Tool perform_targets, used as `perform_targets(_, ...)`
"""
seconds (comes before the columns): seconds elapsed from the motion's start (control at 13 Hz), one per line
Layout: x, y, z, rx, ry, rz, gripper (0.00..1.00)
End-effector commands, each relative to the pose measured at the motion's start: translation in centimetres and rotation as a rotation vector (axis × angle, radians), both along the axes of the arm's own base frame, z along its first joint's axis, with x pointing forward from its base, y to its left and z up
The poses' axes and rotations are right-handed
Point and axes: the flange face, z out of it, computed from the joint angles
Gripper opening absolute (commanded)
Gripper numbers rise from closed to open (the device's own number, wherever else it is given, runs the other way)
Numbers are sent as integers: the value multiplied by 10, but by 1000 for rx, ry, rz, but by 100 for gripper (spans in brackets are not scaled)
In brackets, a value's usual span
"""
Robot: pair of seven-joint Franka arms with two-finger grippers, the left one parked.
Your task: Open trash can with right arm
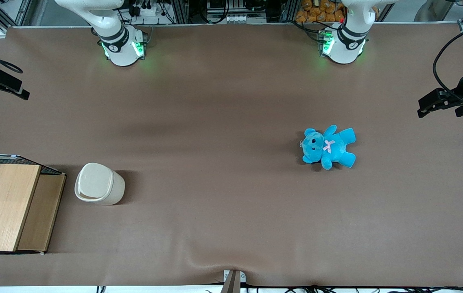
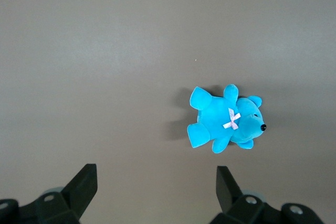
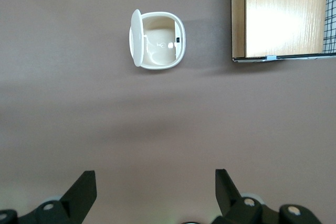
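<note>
Brown tabletop [image 1: 223, 203] with a small cream trash can [image 1: 99, 189] standing near the working arm's end, its lid [image 3: 136, 38] raised.

Seen from the wrist camera, the trash can's lid stands up on edge along one side of the rim, and the pale inside of the bin is open to view; the bin stands upright, its opening facing up. A wooden-topped wire box [image 1: 9, 207] sits just beside it. A blue teddy bear [image 1: 329, 146] lies well apart, toward the parked arm's end. The right arm's gripper [image 3: 155, 195] hangs high above the table away from the bin, fingers spread wide, holding nothing.
</note>
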Motion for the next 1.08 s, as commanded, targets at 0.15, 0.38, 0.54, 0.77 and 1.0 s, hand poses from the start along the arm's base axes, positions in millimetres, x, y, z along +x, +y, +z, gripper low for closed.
perform_targets(0.15, 11, -4, 5, -17, -26, -1, 100)
perform_targets(0.38, 13, -7, 5, -70, -24, 20, 100)
perform_targets(0.54, 13, -9, 5, -83, -23, 21, 100)
perform_targets(0.77, 12, -10, 3, -83, -16, 33, 100)
perform_targets(1.0, 12, -9, 3, -89, -16, 47, 100)
